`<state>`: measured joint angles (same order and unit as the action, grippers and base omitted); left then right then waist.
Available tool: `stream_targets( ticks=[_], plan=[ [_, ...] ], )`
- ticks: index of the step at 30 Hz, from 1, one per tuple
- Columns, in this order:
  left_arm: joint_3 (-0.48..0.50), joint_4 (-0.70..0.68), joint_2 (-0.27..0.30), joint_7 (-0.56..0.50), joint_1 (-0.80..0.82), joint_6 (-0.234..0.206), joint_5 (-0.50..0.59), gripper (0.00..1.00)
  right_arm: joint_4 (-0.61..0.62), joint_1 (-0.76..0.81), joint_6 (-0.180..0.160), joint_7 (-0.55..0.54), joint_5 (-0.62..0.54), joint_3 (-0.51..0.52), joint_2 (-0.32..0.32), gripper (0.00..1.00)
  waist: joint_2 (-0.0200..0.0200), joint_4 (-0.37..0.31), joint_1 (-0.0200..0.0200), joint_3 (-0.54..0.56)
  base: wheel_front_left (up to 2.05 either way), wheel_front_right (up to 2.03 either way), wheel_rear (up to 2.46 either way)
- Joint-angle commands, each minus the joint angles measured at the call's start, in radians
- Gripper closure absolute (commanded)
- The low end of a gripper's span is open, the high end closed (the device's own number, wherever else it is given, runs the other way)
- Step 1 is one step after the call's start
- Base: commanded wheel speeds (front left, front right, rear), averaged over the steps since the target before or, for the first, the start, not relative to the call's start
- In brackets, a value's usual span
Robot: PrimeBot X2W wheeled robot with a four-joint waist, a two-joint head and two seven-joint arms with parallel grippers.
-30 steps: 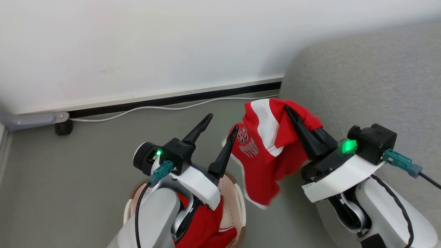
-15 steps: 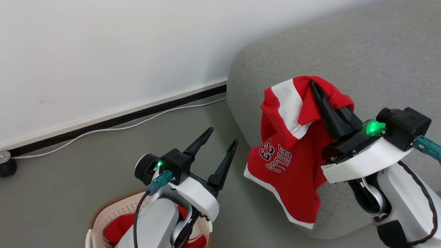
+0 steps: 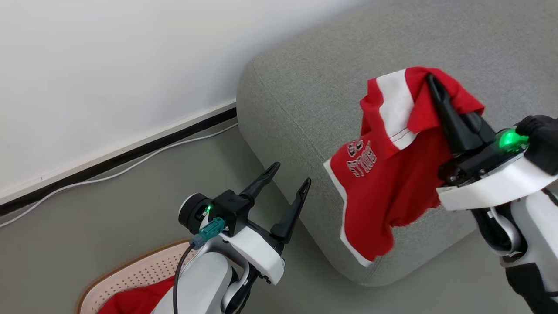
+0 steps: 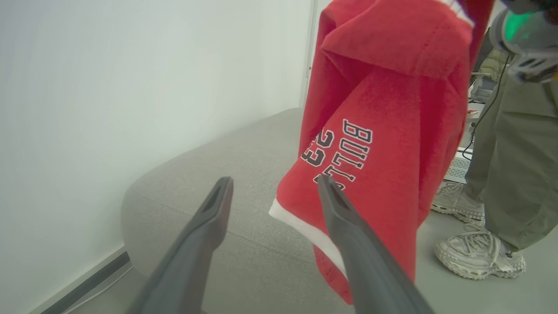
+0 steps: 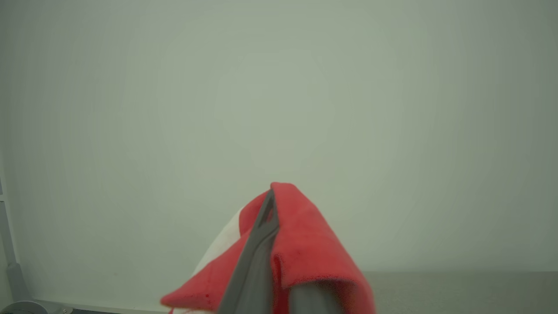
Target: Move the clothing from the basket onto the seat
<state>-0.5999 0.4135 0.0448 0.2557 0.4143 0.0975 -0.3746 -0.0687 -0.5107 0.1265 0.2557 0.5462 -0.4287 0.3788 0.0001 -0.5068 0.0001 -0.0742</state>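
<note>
A red garment with white trim and a black-and-white number 23 hangs from my right gripper, which is shut on its upper fold above the grey seat. In the left wrist view the same garment dangles just past my open left gripper. Draped over the shut fingers, the cloth shows in the right wrist view too. My left gripper stands open and holds nothing, left of the seat's corner. At the lower left, the cream basket holds more red clothing.
A white wall with a dark baseboard and a white cable along the floor lies to the left. A person's legs and pale shoes stand beyond the seat in the left wrist view.
My right gripper has carried the red garment from beside the seat's edge to over the seat. The head camera has swung right, so the basket has slid to the lower left.
</note>
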Motion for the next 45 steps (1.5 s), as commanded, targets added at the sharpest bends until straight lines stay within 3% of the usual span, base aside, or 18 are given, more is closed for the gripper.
stream_targets(
  ticks=[1,9,18,33,45],
  plan=[
    [0.027,-0.029,0.006,0.006,0.016,0.009,-0.009,0.0,0.031,-0.031,0.004,0.006,-0.004,0.004,0.012,1.0,-0.0001,-0.005,0.0,-0.006,0.0,0.0,0.0],
    [-0.022,-0.055,0.006,0.006,0.042,-0.006,-0.021,0.0,0.029,-0.088,0.004,0.006,-0.016,0.132,0.091,1.0,-0.0001,-0.018,0.0,-0.073,0.0,0.0,0.0],
    [-0.124,-0.052,0.006,0.006,0.134,-0.03,-0.031,0.0,-0.04,-0.201,0.004,0.006,-0.018,0.259,0.198,1.0,-0.0001,0.012,0.0,-0.211,0.0,0.0,0.0],
    [-0.302,-0.074,0.006,0.006,0.31,-0.081,-0.06,0.0,-0.274,-0.409,0.004,0.006,-0.053,0.44,0.372,1.0,-0.0001,0.155,0.0,-0.45,0.0,0.0,0.0],
    [-0.387,-0.159,0.005,0.006,0.397,-0.128,-0.072,0.0,-0.49,-0.555,0.004,0.006,-0.09,0.475,0.411,1.0,-0.0001,0.256,0.0,-0.536,0.0,0.0,0.0]
  ],
)
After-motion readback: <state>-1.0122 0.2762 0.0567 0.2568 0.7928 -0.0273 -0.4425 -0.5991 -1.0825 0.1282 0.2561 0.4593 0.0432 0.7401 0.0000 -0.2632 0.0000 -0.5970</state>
